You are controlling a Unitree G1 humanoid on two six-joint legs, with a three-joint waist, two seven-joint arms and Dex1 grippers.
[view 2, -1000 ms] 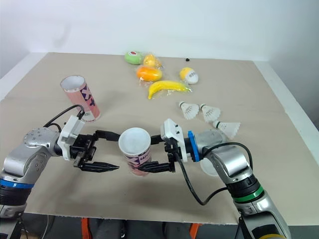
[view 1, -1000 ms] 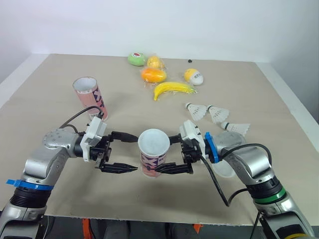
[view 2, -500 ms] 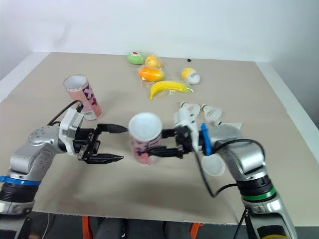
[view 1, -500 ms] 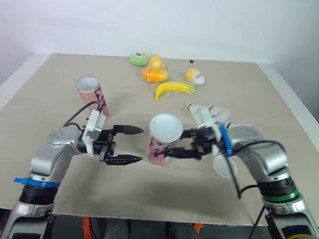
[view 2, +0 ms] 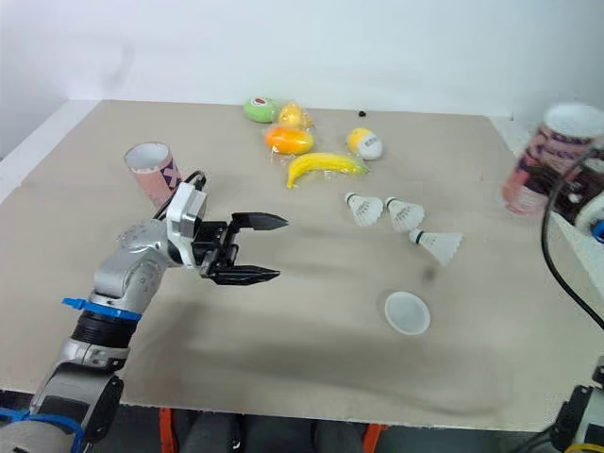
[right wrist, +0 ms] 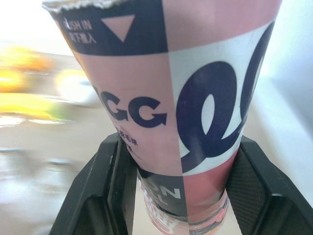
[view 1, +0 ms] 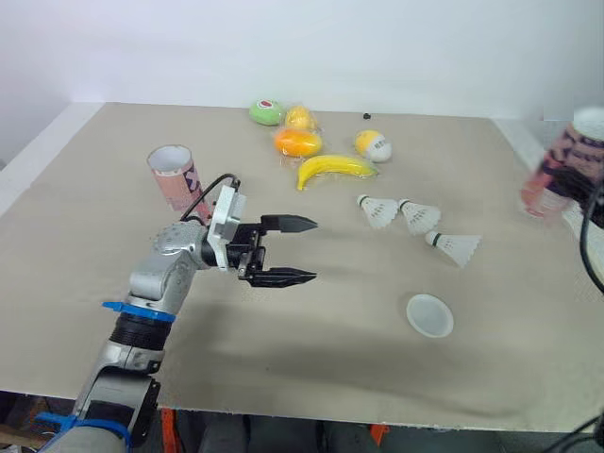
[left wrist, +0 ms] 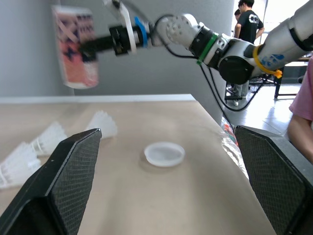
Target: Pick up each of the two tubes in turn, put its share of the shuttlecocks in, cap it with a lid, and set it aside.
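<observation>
My right gripper (right wrist: 183, 161) is shut on a pink, white and navy tube (view 2: 552, 156), holding it upright in the air past the table's right edge. The other pink tube (view 1: 175, 176) stands open-topped on the table at the left. Three white shuttlecocks (view 1: 376, 210) (view 1: 415, 215) (view 1: 453, 247) lie in a row right of centre. A round translucent lid (view 1: 429, 314) lies flat nearer the front. My left gripper (view 1: 307, 250) hovers open and empty over the table's middle, pointing right towards the shuttlecocks. In the left wrist view the lid (left wrist: 164, 153) lies ahead between my fingers (left wrist: 63, 191).
Wrapped toy fruit lies at the back: a banana (view 1: 330, 170), an orange (view 1: 297, 142), a green piece (view 1: 266, 112) and a yellow-white piece (view 1: 371, 144). The table's right edge (view 1: 557, 212) runs close under the held tube. People stand in the background (left wrist: 247, 22).
My right arm has carried the tube from the middle of the table up and far to the right. The left gripper, still open, has shifted rightward and further onto the table.
</observation>
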